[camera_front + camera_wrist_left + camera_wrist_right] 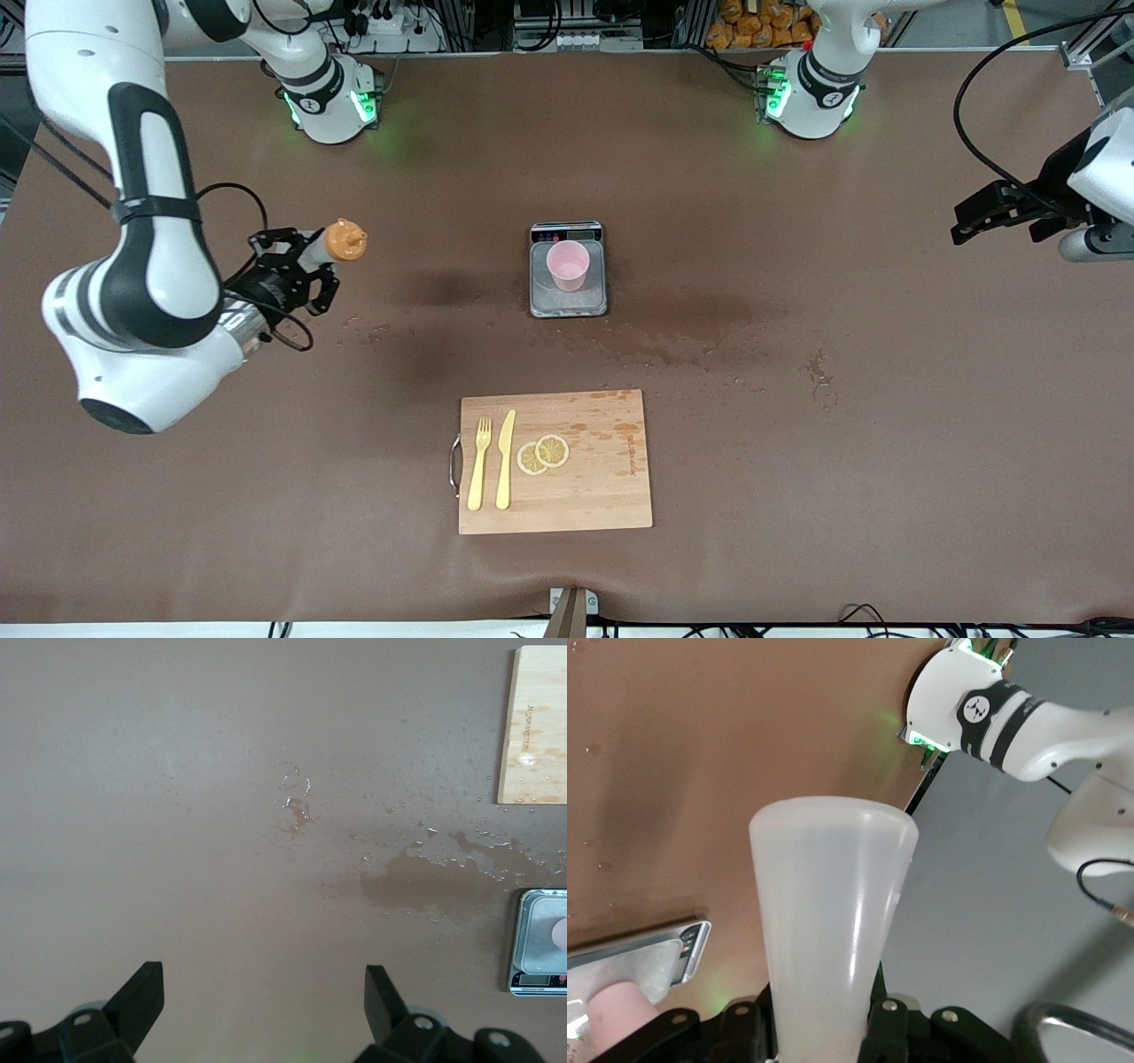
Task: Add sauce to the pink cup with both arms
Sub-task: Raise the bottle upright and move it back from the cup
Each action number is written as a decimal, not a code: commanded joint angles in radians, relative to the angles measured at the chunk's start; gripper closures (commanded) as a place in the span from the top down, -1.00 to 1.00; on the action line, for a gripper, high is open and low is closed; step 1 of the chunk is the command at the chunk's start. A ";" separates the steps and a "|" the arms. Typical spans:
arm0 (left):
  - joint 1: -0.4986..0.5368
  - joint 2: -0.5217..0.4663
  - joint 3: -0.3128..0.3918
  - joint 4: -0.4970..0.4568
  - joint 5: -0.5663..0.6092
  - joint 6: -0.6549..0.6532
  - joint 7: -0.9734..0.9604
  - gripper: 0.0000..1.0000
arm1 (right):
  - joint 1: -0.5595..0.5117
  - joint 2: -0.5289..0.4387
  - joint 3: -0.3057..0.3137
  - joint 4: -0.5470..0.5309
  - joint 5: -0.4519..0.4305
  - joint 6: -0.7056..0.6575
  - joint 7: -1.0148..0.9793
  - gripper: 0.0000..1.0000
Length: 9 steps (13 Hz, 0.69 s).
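The pink cup (568, 264) stands upright on a small scale (568, 306) at the table's middle. My right gripper (297, 266) is shut on the sauce bottle (330, 245), a whitish squeeze bottle with an orange cap, and holds it in the air over the right arm's end of the table, apart from the cup. In the right wrist view the bottle's whitish body (828, 930) fills the jaws of the right gripper (824, 1028); the cap is hidden, and the cup (616, 1014) shows at the edge. My left gripper (983, 213) waits over the left arm's end, open and empty (263, 992).
A wooden cutting board (602, 496) lies nearer to the front camera than the scale, with a yellow fork (479, 462), a yellow knife (505, 459) and two lemon slices (543, 454). Wet stains (700, 332) mark the brown cloth beside the scale.
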 commanded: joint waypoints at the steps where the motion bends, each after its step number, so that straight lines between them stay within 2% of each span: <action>1: 0.002 -0.012 -0.004 -0.006 -0.013 -0.008 -0.004 1.00 | -0.111 -0.033 0.011 -0.072 0.030 -0.037 -0.174 -1.00; 5: 0.001 -0.014 -0.006 -0.007 -0.015 -0.008 -0.009 1.00 | -0.256 -0.016 0.009 -0.113 0.022 -0.048 -0.446 -1.00; 9: 0.002 -0.014 -0.006 -0.007 -0.015 -0.002 -0.011 1.00 | -0.364 0.049 0.009 -0.113 0.016 -0.041 -0.641 -1.00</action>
